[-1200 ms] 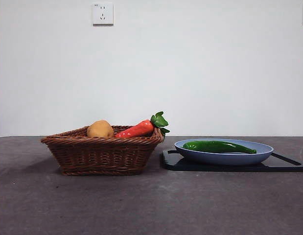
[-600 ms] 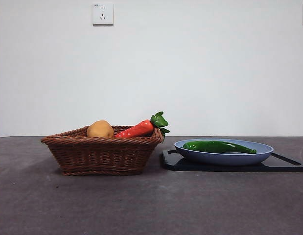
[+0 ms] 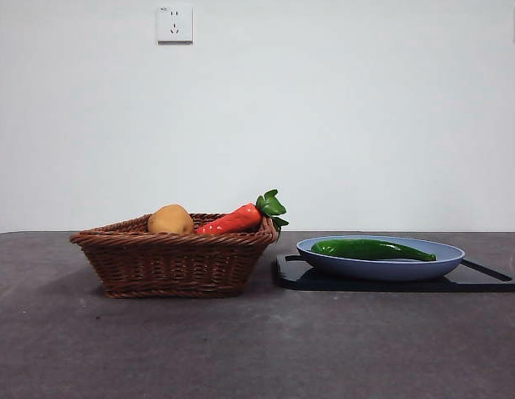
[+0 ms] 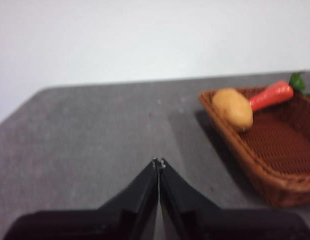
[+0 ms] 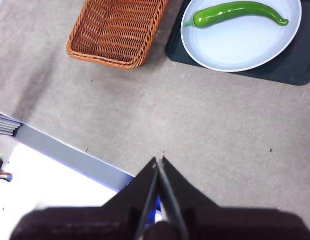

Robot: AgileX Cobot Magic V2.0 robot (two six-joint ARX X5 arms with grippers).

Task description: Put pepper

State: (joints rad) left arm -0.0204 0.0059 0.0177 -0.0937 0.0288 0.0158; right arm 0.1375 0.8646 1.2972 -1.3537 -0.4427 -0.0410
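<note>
The long glossy green pepper point(image 3: 372, 248) lies in a pale blue plate point(image 3: 380, 264) on a black board point(image 3: 482, 281) at the right; it also shows in the right wrist view point(image 5: 235, 12), lying on the plate point(image 5: 245, 45). My right gripper point(image 5: 159, 161) is shut and empty, high above the bare table, well away from the plate. My left gripper point(image 4: 158, 162) is shut and empty over the table beside the wicker basket point(image 4: 275, 160). Neither gripper shows in the front view.
The brown wicker basket point(image 3: 174, 262) stands left of the plate and holds a tan potato point(image 3: 170, 219) and a red vegetable with green leaves point(image 3: 240, 218). The table's near edge point(image 5: 69, 152) shows in the right wrist view.
</note>
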